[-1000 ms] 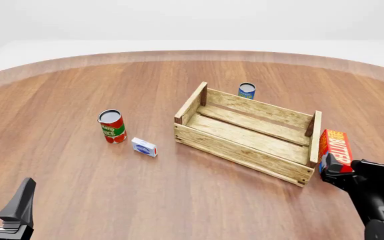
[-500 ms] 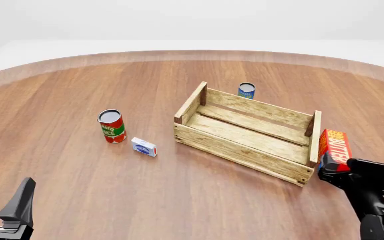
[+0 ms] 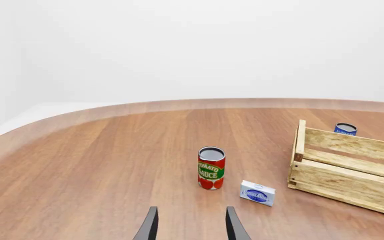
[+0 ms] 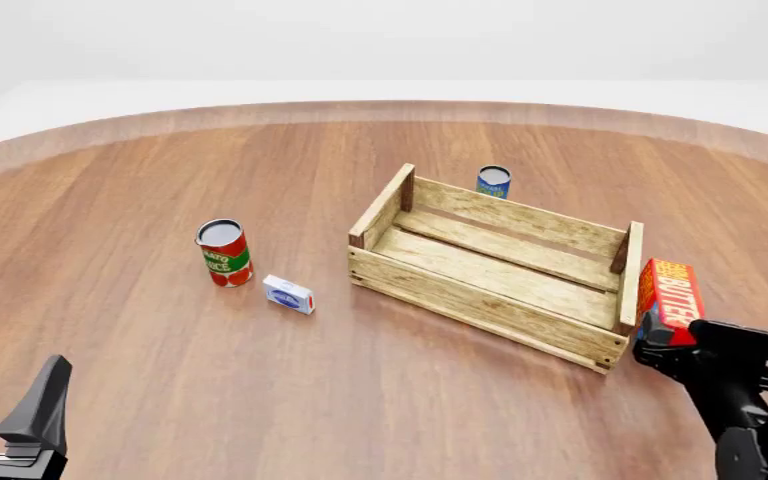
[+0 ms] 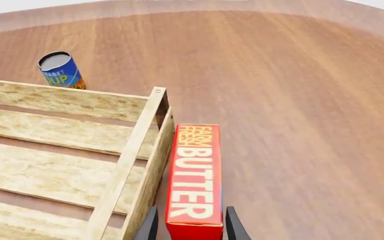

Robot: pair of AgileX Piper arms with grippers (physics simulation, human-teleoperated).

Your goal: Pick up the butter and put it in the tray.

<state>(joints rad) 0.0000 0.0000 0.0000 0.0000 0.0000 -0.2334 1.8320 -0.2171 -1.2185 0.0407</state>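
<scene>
- Fingers of the right end effector (image 5: 190, 225) straddle the near end of the red rectangular butter carton (image 5: 195, 177) with its white "BUTTER" lettering; whether they are clamped on it or only set around it, I cannot tell, since just the two dark tips show in the right wrist view.
- Butter lies on the wooden desk (image 4: 157, 330) just outside the short end wall of the large light-slatted wooden tray (image 4: 495, 303), right alongside it; a sliver of gap seems to separate them, but contact cannot be ruled out.
- Risk, as I judge it: with only the end of a long carton between the fingers, the far end may droop or the carton may twist out on lifting.
- Another likely snag is the tray's end slat and dark corner post: a low or sideways lift could catch the carton on the rim or shove the tray.
- Blue tin can (image 5: 60, 70) behind the tray stands well apart and poses little threat.
- Front view cuts the right arm off at the frame edge, and its dark body covers the carton's near end, so the grip is not visible there.
- Left end effector (image 3: 190, 226) hangs spread and empty low over the desk, far from the task; only its tips show.
- Red tomato sauce can (image 3: 211, 168) and small white-blue box (image 3: 257, 193) stand near each other, with the box's print too small to read.
</scene>
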